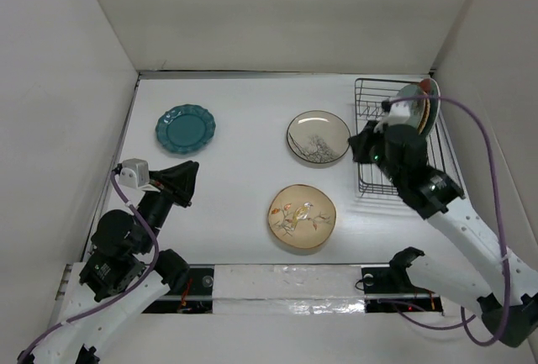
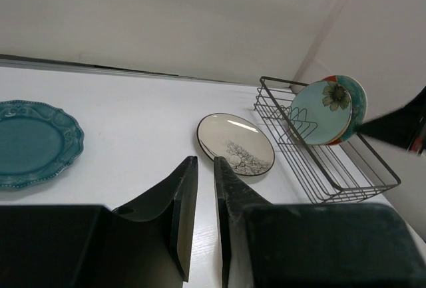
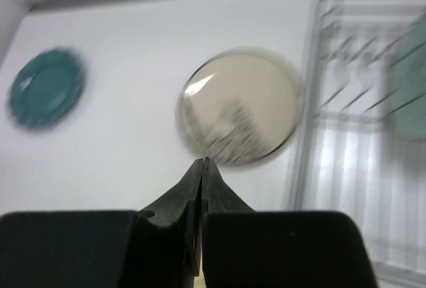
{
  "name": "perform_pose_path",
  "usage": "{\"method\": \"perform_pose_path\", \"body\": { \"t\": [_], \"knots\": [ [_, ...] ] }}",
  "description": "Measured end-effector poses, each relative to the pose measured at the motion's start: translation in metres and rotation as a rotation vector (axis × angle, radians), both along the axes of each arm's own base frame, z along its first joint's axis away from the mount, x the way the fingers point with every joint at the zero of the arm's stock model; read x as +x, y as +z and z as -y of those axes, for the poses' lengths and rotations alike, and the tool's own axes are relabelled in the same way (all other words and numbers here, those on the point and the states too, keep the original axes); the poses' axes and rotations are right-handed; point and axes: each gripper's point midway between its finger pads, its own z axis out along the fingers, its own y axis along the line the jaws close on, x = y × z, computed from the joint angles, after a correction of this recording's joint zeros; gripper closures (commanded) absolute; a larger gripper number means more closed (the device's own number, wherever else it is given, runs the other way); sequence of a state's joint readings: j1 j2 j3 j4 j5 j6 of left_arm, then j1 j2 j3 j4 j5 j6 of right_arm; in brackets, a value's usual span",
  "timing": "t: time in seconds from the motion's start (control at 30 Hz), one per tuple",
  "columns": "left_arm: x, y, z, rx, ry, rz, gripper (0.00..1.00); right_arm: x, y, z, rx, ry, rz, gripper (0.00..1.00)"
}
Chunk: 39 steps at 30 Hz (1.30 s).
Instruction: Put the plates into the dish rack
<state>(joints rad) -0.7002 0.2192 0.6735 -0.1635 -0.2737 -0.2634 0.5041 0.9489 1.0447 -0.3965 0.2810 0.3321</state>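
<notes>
The scalloped dark teal plate (image 1: 185, 129) lies flat at the far left. The cream plate with black branches (image 1: 319, 137) and the beige bird plate (image 1: 302, 217) lie flat mid-table. The black wire dish rack (image 1: 374, 181) stands at the right. Three plates stand on edge at its far end, the pale teal plate (image 2: 321, 112) in front. My right gripper (image 1: 363, 147) is shut and empty, over the rack's left edge beside the cream plate (image 3: 239, 105). My left gripper (image 2: 204, 159) is empty, its jaws a narrow gap apart, high over the table at the near left (image 1: 189, 182).
White walls close in the table on the left, back and right. The right arm (image 2: 399, 125) reaches over the rack's near part. The right wrist view is motion-blurred. The teal plate also shows in the left wrist view (image 2: 33, 142) and the right wrist view (image 3: 46, 87).
</notes>
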Motion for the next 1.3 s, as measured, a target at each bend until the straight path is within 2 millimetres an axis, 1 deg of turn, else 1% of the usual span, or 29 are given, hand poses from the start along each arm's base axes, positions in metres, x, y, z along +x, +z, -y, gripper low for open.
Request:
{"method": "perform_pose_path", "body": {
  "t": [0.07,0.1,0.13,0.17,0.2,0.23,0.27,0.3,0.37,0.43,0.5,0.53,0.63,0.67,0.7,0.73,0.77,0.93,0.97,1.03,1.13,1.17,1.23,1.27,1.3],
  "knots": [
    [0.0,0.0,0.0,0.001,0.0,0.0,0.88,-0.033,-0.042,-0.038,0.081,0.117,-0.112,1.0],
    [0.0,0.0,0.0,0.0,0.002,0.0,0.88,-0.051,-0.068,-0.051,0.099,0.154,-0.186,0.97],
    [0.0,0.0,0.0,-0.001,0.003,0.0,0.88,-0.07,-0.096,-0.062,0.103,0.18,-0.274,0.78],
    [0.0,0.0,0.0,-0.001,0.003,0.0,0.88,-0.089,-0.121,-0.068,0.095,0.188,-0.358,0.64],
    [0.0,0.0,-0.001,-0.001,0.004,0.0,0.87,-0.106,-0.142,-0.069,0.081,0.184,-0.429,0.49],
    [0.0,0.0,-0.001,-0.001,0.004,0.0,0.85,-0.121,-0.156,-0.068,0.073,0.175,-0.486,0.29],
    [0.0,0.0,-0.001,-0.001,0.005,0.0,0.84,-0.131,-0.164,-0.064,0.069,0.152,-0.525,0.24],
    [0.0,0.0,-0.001,-0.001,0.004,0.0,0.83,-0.135,-0.168,-0.059,0.067,0.12,-0.546,0.21],
    [0.0,0.0,-0.001,-0.001,0.005,0.0,0.8,-0.136,-0.171,-0.056,0.1,0.07,-0.567,0.2],
    [0.001,0.0,-0.001,-0.002,0.006,0.0,0.76,-0.136,-0.183,-0.055,0.114,0.037,-0.598,0.21],
    [0.001,0.001,-0.002,-0.004,0.012,0.001,0.76,-0.14,-0.203,-0.055,0.109,0.0,-0.649,0.23],
    [0.001,0.001,-0.003,-0.006,0.015,0.002,0.75,-0.143,-0.216,-0.054,0.104,-0.025,-0.682,0.26],
    [0.0,0.002,-0.005,-0.01,0.021,0.005,0.74,-0.155,-0.251,-0.047,0.095,-0.1,-0.763,0.3],
    [0.0,0.002,-0.005,-0.01,0.022,0.005,0.74,-0.159,-0.26,-0.045,0.105,-0.118,-0.783,0.32],
    [0.0,0.002,-0.005,-0.01,0.023,0.005,0.73,-0.162,-0.267,-0.043,0.113,-0.131,-0.797,0.38],
    [0.0,0.002,-0.005,-0.01,0.023,0.005,0.73,-0.166,-0.274,-0.042,0.132,-0.147,-0.814,0.38],
    [0.0,0.002,-0.005,-0.01,0.024,0.005,0.72,-0.164,-0.275,-0.046,0.176,-0.159,-0.807,0.41],
    [0.001,0.002,-0.007,-0.011,0.033,0.004,0.72,-0.148,-0.273,-0.078,0.407,-0.133,-0.762,0.45],
    [0.001,0.002,-0.007,-0.012,0.034,0.004,0.72,-0.146,-0.273,-0.083,0.444,-0.128,-0.756,0.49],
    [0.001,0.002,-0.007,-0.012,0.035,0.004,0.71,-0.143,-0.274,-0.092,0.507,-0.118,-0.754,0.54],
    [0.001,0.002,-0.007,-0.012,0.036,0.003,0.71,-0.14,-0.277,-0.101,0.57,-0.109,-0.753,0.71],
    [0.001,0.002,-0.007,-0.012,0.037,0.003,0.71,-0.139,-0.278,-0.103,0.586,-0.111,-0.754,0.82],
    [0.001,0.002,-0.007,-0.012,0.037,0.003,0.71,-0.14,-0.281,-0.104,0.604,-0.116,-0.761,0.98],
    [0.001,0.002,-0.007,-0.013,0.037,0.003,0.71,-0.14,-0.279,-0.106,0.619,-0.112,-0.759,1.0],
    [0.001,0.002,-0.007,-0.014,0.037,0.005,0.71,-0.141,-0.276,-0.11,0.635,-0.101,-0.754,1.0]
  ]
}}
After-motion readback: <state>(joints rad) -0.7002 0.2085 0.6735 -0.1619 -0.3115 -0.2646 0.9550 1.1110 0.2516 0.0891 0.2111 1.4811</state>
